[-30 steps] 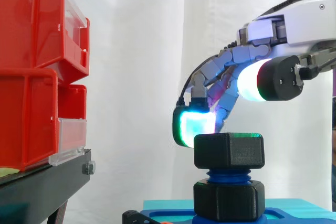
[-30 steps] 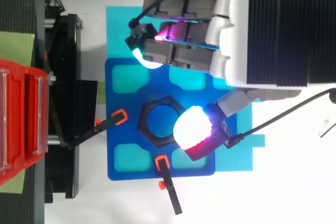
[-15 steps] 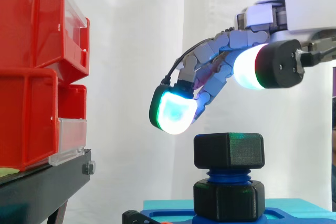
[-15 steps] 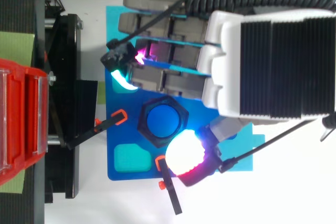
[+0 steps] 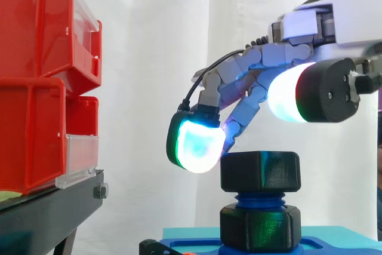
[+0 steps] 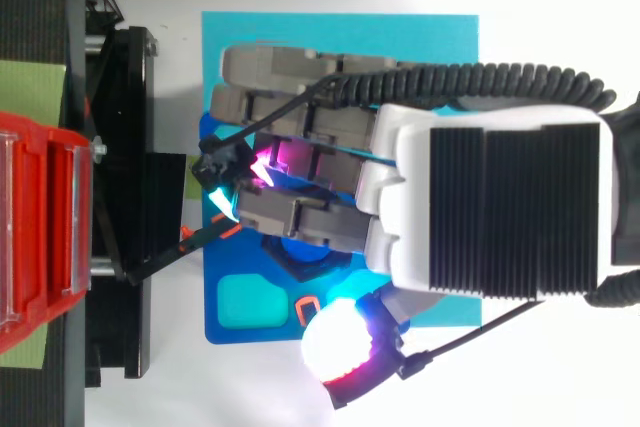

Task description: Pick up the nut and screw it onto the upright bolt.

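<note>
The hand [image 6: 470, 207] dips lower, its fingers spread and empty over the nut [image 5: 259, 171] at lower centre, already threaded on the blue bolt [image 5: 259, 199]. Lining up another twist, I'd say.

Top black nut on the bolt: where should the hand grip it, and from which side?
I'd pinch the top nut by two opposite flat faces, coming down from above. It sits level on the upright blue bolt, its flat faces vertical and exposed, and the open hand hangs just over it.
</note>
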Robot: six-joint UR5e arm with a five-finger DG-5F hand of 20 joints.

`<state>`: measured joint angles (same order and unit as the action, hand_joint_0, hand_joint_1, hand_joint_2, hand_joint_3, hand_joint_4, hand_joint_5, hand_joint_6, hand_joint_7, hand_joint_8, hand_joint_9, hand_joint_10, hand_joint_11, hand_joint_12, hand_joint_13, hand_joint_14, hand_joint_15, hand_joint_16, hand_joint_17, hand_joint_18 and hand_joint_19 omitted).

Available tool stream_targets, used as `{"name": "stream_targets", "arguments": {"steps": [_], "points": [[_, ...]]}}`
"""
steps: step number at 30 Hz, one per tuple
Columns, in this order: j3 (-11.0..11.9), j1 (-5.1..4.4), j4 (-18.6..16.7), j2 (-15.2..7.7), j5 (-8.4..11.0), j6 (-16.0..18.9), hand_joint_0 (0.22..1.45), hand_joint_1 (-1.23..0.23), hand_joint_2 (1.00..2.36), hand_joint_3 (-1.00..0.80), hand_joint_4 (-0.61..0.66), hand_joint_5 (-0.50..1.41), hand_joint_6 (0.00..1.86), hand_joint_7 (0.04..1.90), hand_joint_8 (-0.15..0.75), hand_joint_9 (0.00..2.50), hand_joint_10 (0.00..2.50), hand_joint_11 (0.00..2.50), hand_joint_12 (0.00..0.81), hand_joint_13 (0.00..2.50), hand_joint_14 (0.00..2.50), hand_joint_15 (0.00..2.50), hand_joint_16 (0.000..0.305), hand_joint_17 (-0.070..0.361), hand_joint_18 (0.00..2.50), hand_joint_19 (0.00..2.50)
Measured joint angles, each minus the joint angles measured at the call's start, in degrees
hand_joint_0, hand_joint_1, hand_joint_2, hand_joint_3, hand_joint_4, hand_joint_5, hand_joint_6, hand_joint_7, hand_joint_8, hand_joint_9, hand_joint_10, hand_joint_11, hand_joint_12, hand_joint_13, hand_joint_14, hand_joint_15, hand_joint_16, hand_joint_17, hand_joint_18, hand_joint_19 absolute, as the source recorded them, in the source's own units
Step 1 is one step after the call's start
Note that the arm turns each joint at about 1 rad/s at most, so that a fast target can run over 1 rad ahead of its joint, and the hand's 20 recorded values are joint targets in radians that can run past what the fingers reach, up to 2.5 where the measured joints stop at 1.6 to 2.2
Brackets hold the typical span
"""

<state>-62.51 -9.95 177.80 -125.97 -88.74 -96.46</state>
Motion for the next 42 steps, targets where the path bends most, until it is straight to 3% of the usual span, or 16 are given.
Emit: {"name": "stream_targets", "arguments": {"steps": [12,19,23,30,37,42], "points": [[-0.1,-0.79,0.1,-0.1,0.99,0.3,0.51,-0.12,1.0,-0.5,0.15,0.0,0.5,1.51,0.244,0.74,0.0,0.0,0.29,0.51,0.0,0.0,0.033,0.073,0.18,0.0],[-0.2,-0.68,0.3,-0.1,0.89,0.3,0.53,-0.14,1.0,-0.5,0.15,0.01,0.56,1.45,0.259,0.92,0.0,0.0,0.248,0.67,0.0,0.0,0.028,0.062,0.37,0.06],[-0.2,-0.33,0.6,-0.1,0.81,0.3,0.54,-0.15,1.0,-0.5,0.13,0.02,0.58,1.43,0.262,0.98,0.0,0.0,0.24,0.72,0.0,0.0,0.026,0.057,0.43,0.08],[-0.2,0.79,2.3,0.0,0.54,0.2,0.55,-0.19,1.0,-0.5,0.08,0.04,0.63,1.3,0.263,1.33,0.0,0.0,0.187,0.95,0.0,0.03,0.02,0.045,0.67,0.19],[-0.2,2.08,3.4,0.0,-0.47,-0.4,0.55,-0.22,1.0,-0.5,0.04,0.05,0.68,1.21,0.235,1.74,0.01,0.21,0.152,1.15,0.0,0.06,0.015,0.034,0.87,0.29],[-0.1,2.86,4.4,0.1,-1.29,-0.9,0.54,-0.21,1.0,-0.5,0.04,0.05,0.68,1.21,0.235,1.85,0.01,0.3,0.143,1.19,0.0,0.06,0.014,0.031,0.91,0.3]]}}
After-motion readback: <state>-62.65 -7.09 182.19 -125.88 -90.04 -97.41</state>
